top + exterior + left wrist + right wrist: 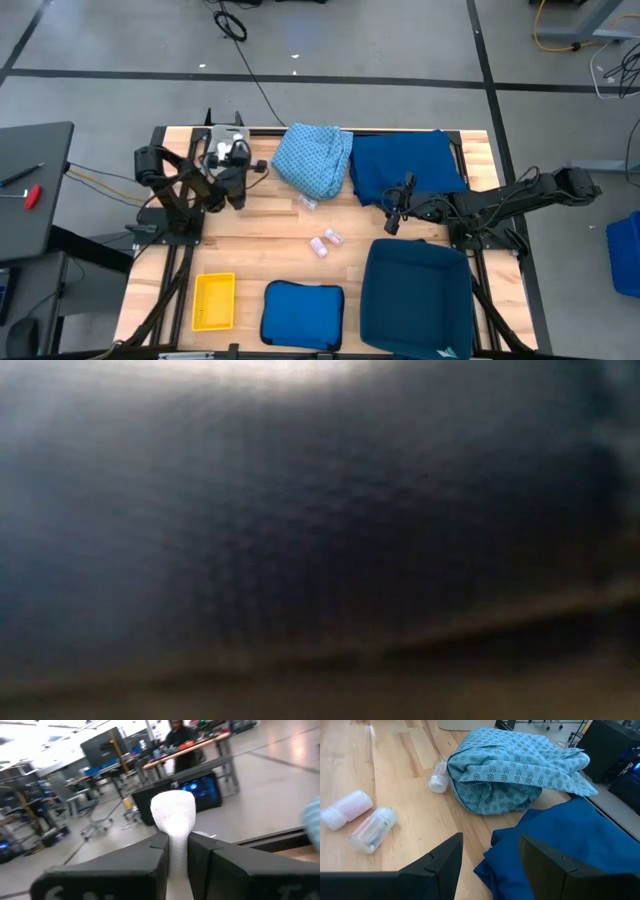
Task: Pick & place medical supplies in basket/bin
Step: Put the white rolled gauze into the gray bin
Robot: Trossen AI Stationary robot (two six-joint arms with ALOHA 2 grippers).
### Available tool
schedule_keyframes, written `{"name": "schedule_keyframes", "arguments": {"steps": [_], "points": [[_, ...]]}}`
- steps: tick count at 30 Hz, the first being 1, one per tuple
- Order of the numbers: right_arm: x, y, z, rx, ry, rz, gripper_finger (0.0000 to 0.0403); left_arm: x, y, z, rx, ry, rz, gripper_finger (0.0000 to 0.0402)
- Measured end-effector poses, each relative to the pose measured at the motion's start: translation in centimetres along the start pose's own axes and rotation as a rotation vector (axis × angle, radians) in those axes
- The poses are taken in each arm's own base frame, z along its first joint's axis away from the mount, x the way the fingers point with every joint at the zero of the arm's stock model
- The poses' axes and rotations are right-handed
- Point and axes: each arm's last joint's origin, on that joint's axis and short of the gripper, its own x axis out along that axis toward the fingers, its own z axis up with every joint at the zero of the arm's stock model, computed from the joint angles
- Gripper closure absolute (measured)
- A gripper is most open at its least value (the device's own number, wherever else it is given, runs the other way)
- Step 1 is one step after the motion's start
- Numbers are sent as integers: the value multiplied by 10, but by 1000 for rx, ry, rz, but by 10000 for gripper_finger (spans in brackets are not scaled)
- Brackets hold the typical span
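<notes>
In the left wrist view my left gripper [177, 851] is shut on a white roll [173, 812]. In the high view it is near the table's far left corner [236, 152]. My right gripper [394, 216] is open and hovers over the near edge of the dark blue cloth [405, 165]; its fingers [490, 865] stand apart above the cloth's edge [560, 840] and bare wood. The light blue patterned cloth [315, 160] lies bunched on the table beside the dark one. Three small bottles lie on the wood: two together [325, 242], one by the patterned cloth [308, 203]. My left gripper pinches the white roll between its two fingers, on the roll's sides [175, 842]. The roll's rounded free end [173, 805] sticks out past the fingertips. The fingers point roughly level toward the table's far edge. The roll's rear part is hidden between the fingers.
Along the near edge sit a yellow mesh basket [213, 300], a flat blue pad [302, 315] and a large dark blue bin [372, 300]. A blurred dark surface fills the low view. In the right wrist view, a pink bottle [345, 810] and a clear one [372, 830] lie on the wood.
</notes>
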Motion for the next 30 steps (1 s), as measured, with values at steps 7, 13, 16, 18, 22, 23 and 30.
{"name": "schedule_keyframes", "arguments": {"steps": [7, 13, 16, 18, 22, 23, 30], "points": [[0, 0, -1, 0, 5, -1, 202, 1, 5, -5, -4, 17, 42, 362], [0, 0, -1, 1, 5, -1, 202, -7, 8, 1, -78, 25, 78, 362], [0, 0, -1, 0, 5, -1, 202, -10, 9, 5, -98, 21, 67, 362], [0, 0, -1, 0, 5, -1, 202, -11, 11, 7, -117, 25, 80, 362], [0, 0, -1, -1, 5, -1, 202, -9, 12, 8, -137, 34, 114, 362], [0, 0, -1, -1, 5, -1, 202, -8, 13, 8, -139, 35, 119, 362], [0, 0, -1, -1, 5, -1, 202, -3, 14, 6, -137, 42, 146, 362]]}}
